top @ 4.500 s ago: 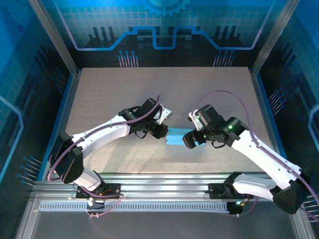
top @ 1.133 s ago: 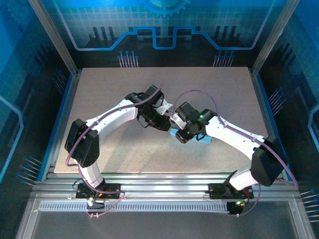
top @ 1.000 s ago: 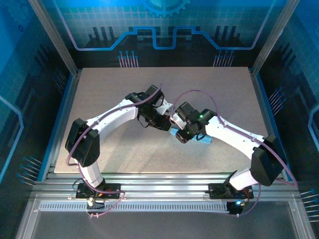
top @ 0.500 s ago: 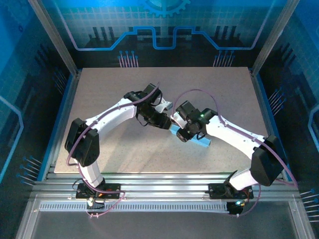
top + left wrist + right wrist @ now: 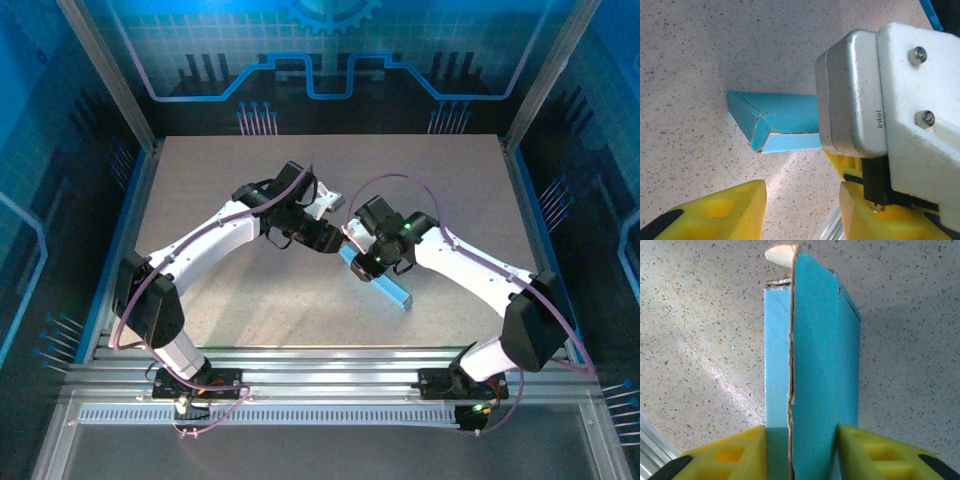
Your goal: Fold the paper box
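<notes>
The paper box (image 5: pixel 390 288) is a light blue, slim folded piece lying slanted toward the near right of the table. My right gripper (image 5: pixel 362 265) holds its far-left end. In the right wrist view the box (image 5: pixel 812 365) runs straight away from the camera with a seam along its top, and a pale tab sticks out at its far end. My right gripper (image 5: pixel 802 450) is shut on it, both yellow fingers against its sides. My left gripper (image 5: pixel 335 243) sits just left of the box end. In the left wrist view the gripper (image 5: pixel 802 210) is open over bare table, and the box's folded corner (image 5: pixel 775 122) lies beyond its fingertips.
The right arm's wrist camera housing (image 5: pixel 880 100) looms close in front of my left fingers. An aluminium rail (image 5: pixel 320 365) runs along the table's near edge. Blue-lit frame posts and walls enclose the speckled table (image 5: pixel 220 180).
My left gripper has opened and let go of the box's end, rising slightly and moving toward the far side of the table. My right gripper has tightened on the box and swung it to slant toward the near right.
</notes>
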